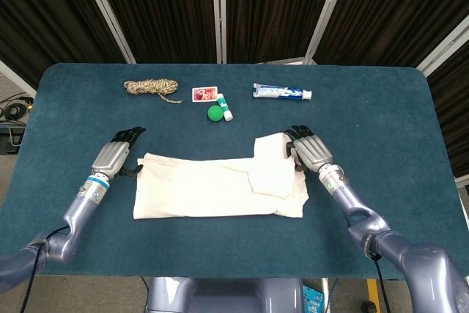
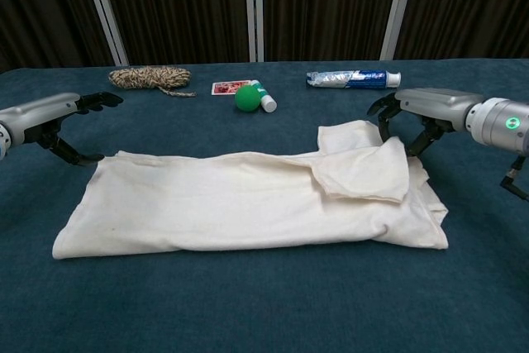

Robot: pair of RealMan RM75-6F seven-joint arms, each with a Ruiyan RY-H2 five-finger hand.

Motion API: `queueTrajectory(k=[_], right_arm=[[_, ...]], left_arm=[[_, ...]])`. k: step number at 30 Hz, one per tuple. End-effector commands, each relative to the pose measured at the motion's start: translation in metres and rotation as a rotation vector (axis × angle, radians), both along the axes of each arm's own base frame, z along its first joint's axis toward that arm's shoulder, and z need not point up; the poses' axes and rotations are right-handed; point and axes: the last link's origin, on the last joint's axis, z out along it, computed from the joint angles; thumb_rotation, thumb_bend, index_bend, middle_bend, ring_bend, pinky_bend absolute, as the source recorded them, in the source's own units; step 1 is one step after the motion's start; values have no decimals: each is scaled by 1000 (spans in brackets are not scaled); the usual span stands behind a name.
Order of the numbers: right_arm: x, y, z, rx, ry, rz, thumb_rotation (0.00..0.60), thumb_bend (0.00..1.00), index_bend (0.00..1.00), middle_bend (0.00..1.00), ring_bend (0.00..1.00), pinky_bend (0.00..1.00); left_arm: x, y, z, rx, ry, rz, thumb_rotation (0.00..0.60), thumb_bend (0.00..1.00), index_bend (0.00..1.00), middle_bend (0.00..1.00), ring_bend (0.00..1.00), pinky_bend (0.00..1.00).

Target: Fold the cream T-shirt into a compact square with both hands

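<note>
Soft cream T-shirt (image 2: 240,204), long rumpled rectangle, napped teal table (image 1: 381,108)

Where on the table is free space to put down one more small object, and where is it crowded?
Free: the near strip between the T-shirt and the table front edge, and the far right corner beyond the toothpaste. Crowded: the far middle, where rope, card, green ball and small tube lie, and beside the left hand and right hand.
</note>
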Motion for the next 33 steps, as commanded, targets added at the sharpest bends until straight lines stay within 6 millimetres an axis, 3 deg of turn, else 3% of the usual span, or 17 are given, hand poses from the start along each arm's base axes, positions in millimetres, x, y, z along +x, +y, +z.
queueTrajectory(k=[1, 8, 11, 13, 15, 23, 33], right_arm=[[-1, -1, -1, -8, 11, 2, 600, 478, 706, 135, 0, 0], [-4, -2, -2, -31, 51, -1, 600, 460, 664, 121, 0, 0], [-4, -2, -2, -33, 57, -2, 600, 362, 395, 63, 0, 0], [-5, -1, -2, -28, 58, -10, 600, 166, 134, 13, 0, 0], [-6, -2, -2, -22, 68, -19, 600, 30, 15, 0, 0, 0], [-7, 2, 11, -37, 118, -3, 600, 0, 0, 0, 0, 0], [-23, 26, 53, -61, 267, 80, 600, 0, 0, 0, 0, 0]], left_arm=[[2, 1, 6, 17, -12, -12, 600, 367, 0, 0, 0, 0], [4, 2, 17, 37, -15, -21, 600, 366, 0, 0, 0, 0], [4, 1, 19, 40, -18, -19, 600, 367, 0, 0, 0, 0], [4, 1, 21, 42, -20, -19, 600, 367, 0, 0, 0, 0], [4, 0, 22, 45, -20, -19, 600, 367, 0, 0, 0, 0], [5, -4, 31, 58, -30, -25, 600, 366, 0, 0, 0, 0], [5, -15, 56, 115, -32, -40, 600, 367, 0, 0, 0, 0]])
